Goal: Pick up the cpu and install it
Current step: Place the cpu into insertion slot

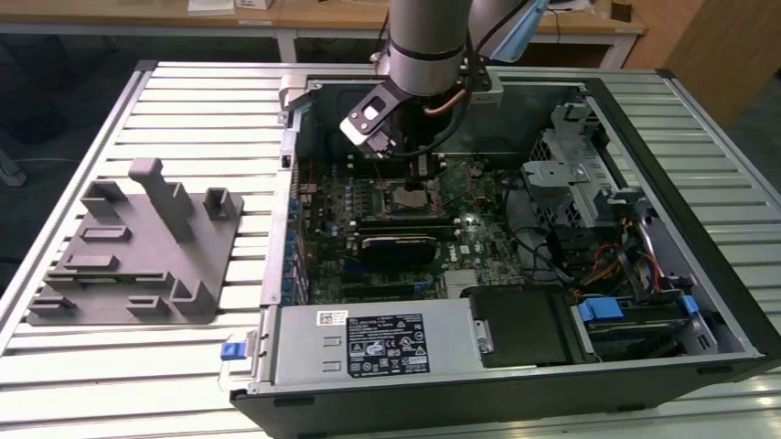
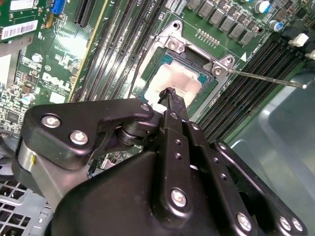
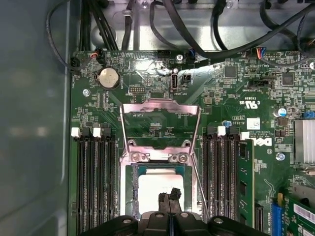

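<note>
The cpu (image 3: 156, 183) is a small silver-grey square lying flat inside the open socket on the motherboard (image 3: 231, 98). It also shows in the second wrist view (image 2: 183, 78) and as a pale patch in the exterior view (image 1: 411, 196). My gripper (image 3: 170, 195) hangs straight over it, its two black fingers pressed together and shut, with nothing between them. The fingertips (image 2: 168, 94) sit just over the near edge of the chip; I cannot tell whether they touch it. The socket's metal load plate (image 3: 160, 120) is flipped up and open.
The thin socket lever (image 2: 266, 78) sticks out beside the socket. Memory slots (image 3: 96, 177) flank it on both sides. The open computer case (image 1: 683, 302) surrounds the arm (image 1: 427, 46). A grey plastic fixture tray (image 1: 134, 247) lies on the slatted table at the exterior view's left.
</note>
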Controlling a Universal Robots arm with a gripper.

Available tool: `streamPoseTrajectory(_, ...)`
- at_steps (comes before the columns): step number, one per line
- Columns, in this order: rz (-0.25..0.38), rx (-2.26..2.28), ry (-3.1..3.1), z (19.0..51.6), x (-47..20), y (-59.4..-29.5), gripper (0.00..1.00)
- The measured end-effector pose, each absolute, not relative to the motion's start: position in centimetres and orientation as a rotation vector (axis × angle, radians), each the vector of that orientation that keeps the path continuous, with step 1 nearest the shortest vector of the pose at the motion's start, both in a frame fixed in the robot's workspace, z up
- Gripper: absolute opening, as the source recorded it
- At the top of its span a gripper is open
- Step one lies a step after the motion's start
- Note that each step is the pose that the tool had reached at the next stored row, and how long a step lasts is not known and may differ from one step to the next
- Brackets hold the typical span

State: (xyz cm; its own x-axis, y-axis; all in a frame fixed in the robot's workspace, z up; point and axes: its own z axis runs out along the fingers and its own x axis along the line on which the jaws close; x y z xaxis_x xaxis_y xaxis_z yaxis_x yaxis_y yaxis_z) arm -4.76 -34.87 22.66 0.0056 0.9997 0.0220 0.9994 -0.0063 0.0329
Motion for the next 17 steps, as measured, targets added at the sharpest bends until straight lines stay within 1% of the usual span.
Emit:
streamPoseTrajectory(11,0.061,2.222,2.209,21.5,-4.8,-34.6,0.11)
streamPoseTrajectory(17,0.061,2.222,2.209,21.4,-4.8,-34.5,0.11)
